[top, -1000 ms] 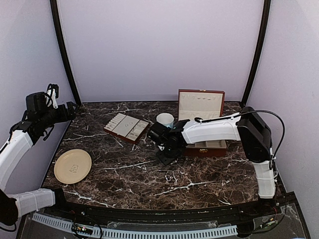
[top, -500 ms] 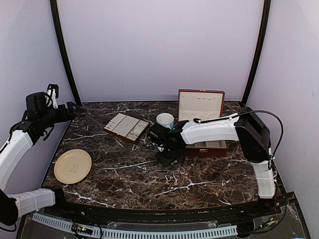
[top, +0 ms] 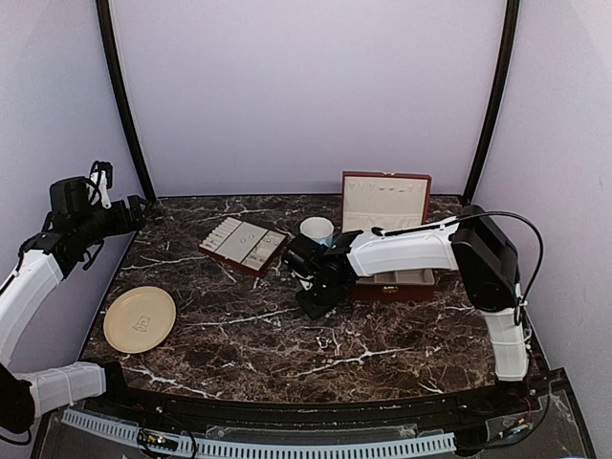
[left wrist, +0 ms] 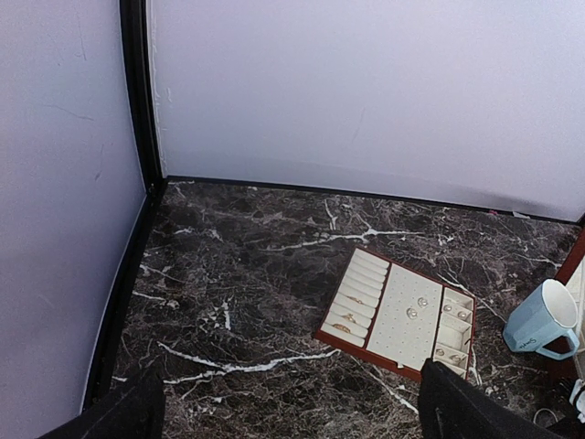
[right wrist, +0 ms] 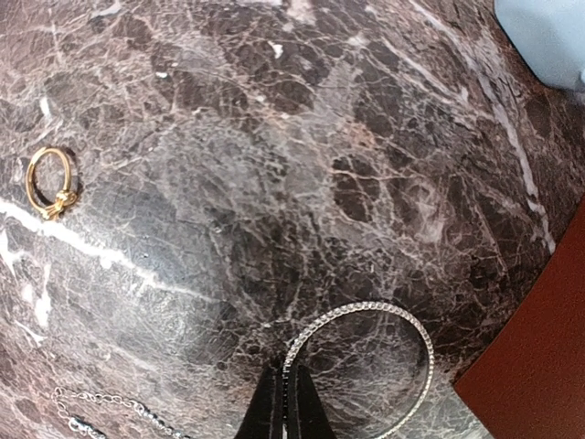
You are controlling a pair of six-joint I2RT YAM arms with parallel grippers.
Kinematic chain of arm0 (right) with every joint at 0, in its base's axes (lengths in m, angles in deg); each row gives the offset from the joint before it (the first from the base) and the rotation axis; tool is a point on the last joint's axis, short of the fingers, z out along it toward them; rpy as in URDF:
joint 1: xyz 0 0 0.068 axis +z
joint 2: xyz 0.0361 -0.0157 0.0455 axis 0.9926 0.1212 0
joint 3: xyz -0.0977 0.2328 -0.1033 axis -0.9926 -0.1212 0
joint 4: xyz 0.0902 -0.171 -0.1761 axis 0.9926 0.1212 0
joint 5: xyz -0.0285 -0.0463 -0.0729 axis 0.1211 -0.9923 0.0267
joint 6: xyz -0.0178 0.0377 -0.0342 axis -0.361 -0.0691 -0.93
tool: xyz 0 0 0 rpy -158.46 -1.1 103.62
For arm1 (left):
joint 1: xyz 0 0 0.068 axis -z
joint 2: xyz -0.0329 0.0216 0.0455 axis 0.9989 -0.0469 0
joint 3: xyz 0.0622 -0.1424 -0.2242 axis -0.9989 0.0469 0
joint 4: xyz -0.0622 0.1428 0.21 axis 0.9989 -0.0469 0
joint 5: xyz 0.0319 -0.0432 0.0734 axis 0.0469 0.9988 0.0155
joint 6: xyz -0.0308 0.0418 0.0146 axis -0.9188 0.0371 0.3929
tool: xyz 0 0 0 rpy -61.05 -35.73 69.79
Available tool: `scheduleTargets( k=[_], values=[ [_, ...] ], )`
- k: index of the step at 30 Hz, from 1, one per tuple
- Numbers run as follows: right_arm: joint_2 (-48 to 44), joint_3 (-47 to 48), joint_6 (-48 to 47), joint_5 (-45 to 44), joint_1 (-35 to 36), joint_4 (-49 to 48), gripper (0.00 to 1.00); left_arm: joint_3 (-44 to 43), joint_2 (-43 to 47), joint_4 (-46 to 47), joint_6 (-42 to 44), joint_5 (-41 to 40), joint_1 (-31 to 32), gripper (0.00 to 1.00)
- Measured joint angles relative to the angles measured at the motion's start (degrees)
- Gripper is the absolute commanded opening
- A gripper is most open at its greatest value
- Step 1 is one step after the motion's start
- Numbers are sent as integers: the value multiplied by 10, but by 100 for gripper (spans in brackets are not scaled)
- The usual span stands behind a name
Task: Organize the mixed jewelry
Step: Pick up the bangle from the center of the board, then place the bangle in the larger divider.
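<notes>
My right gripper [right wrist: 284,404], at the bottom centre of the wrist view, now has its jaws pressed together, pinching the left rim of the bangle [right wrist: 362,305]. One second ago they were still partly apart. The bangle lies flat on the table [right wrist: 274,137], just beside the box [right wrist: 539,366] at lower right. A chain [right wrist: 101,399] lies at lower left, a gold ring [right wrist: 58,205] at the left edge, and the mug [right wrist: 548,32] at upper right. In the top view this arm has shifted slightly to the left. My left gripper [left wrist: 288,416] stays spread wide, unmoved at the left edge; its own view shows the tray [left wrist: 393,334] right of centre.
</notes>
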Motion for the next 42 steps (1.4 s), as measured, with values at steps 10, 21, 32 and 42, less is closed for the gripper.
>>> scheduleTargets(
  k=[10, 21, 32, 42],
  values=[
    [0, 0, 12, 5, -2, -12, 0, 0, 0, 0, 0, 0, 0, 99],
    [-58, -13, 31, 17, -4, -69, 0, 0, 4, 2, -5, 5, 0, 99],
    [-182, -42, 9, -18, -35, -120, 0, 0, -1, 7, -1, -7, 0, 99],
    [-293, -138, -4, -51, -128, -115, 0, -36, -35, 2, -6, 1, 0, 99]
  ],
)
